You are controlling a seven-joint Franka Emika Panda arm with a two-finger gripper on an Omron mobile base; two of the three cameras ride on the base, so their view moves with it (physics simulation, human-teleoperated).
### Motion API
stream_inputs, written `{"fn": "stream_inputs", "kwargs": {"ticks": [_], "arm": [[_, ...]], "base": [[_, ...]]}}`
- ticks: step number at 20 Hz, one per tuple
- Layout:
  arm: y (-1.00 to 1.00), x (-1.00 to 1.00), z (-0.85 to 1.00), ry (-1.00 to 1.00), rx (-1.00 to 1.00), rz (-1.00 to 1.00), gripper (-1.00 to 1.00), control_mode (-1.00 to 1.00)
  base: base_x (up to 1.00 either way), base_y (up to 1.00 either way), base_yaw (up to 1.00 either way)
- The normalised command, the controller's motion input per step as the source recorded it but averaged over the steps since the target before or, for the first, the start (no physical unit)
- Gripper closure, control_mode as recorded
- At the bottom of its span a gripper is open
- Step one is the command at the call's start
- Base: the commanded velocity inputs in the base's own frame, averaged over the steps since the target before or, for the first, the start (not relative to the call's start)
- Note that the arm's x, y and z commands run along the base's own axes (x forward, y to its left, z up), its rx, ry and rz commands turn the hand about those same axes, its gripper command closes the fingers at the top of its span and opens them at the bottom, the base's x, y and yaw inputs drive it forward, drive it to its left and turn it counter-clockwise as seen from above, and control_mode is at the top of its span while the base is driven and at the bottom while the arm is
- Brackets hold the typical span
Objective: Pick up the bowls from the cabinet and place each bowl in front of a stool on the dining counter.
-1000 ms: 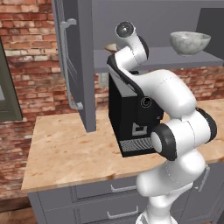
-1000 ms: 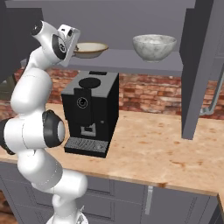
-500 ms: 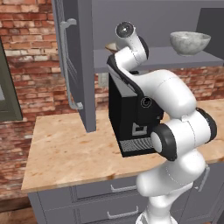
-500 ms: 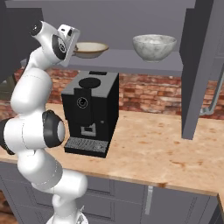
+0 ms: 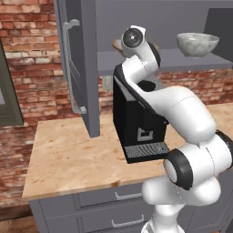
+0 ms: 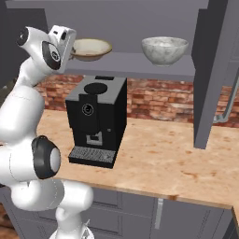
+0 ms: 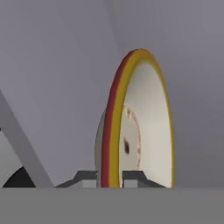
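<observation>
1. Hand view shows the gripper (image 7: 110, 176) pinching the rim of the cream bowl (image 7: 144, 127).
2. That bowl (image 6: 91, 48) is held just off the cabinet shelf (image 6: 140, 63), above the coffee machine (image 6: 95, 119).
3. Farther along the shelf stands the grey bowl (image 6: 165, 49).

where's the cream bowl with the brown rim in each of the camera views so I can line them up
Left base view: cream bowl at top centre just above the cabinet shelf, mostly hidden behind the arm.
Right base view: cream bowl at upper left just above the shelf, beside the pincer.
Hand view: cream bowl centre, seen edge-on, its rim between the fingertips.
Shared landmark: the black coffee machine below the shelf, in both base views.
</observation>
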Motion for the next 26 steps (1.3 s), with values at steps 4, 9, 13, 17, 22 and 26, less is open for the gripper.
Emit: {"fn": "stream_inputs", "kwargs": {"ticks": [4, 9, 13, 17, 22, 26], "arm": [[-0.07, -1.00, 0.03, -0.24, 0.00, 0.01, 1.00, -1.00], [-0.19, -1.00, 0.22, -0.06, 0.00, 0.01, 1.00, -1.00], [-0.09, -1.00, 0.25, 0.01, 0.00, 0.00, 1.00, -1.00], [0.00, -1.00, 0.12, 0.11, -0.07, 0.00, 1.00, -1.00], [-0.12, -1.00, -0.02, 0.14, -0.09, 0.00, 1.00, -1.00], [-0.37, -0.99, -0.29, 0.07, -0.08, 0.00, 1.00, -1.00]], "base": [[0.00, 0.00, 0.00], [0.00, 0.00, 0.00], [0.00, 0.00, 0.00], [0.00, 0.00, 0.00], [0.00, 0.00, 0.00], [0.00, 0.00, 0.00]]}}
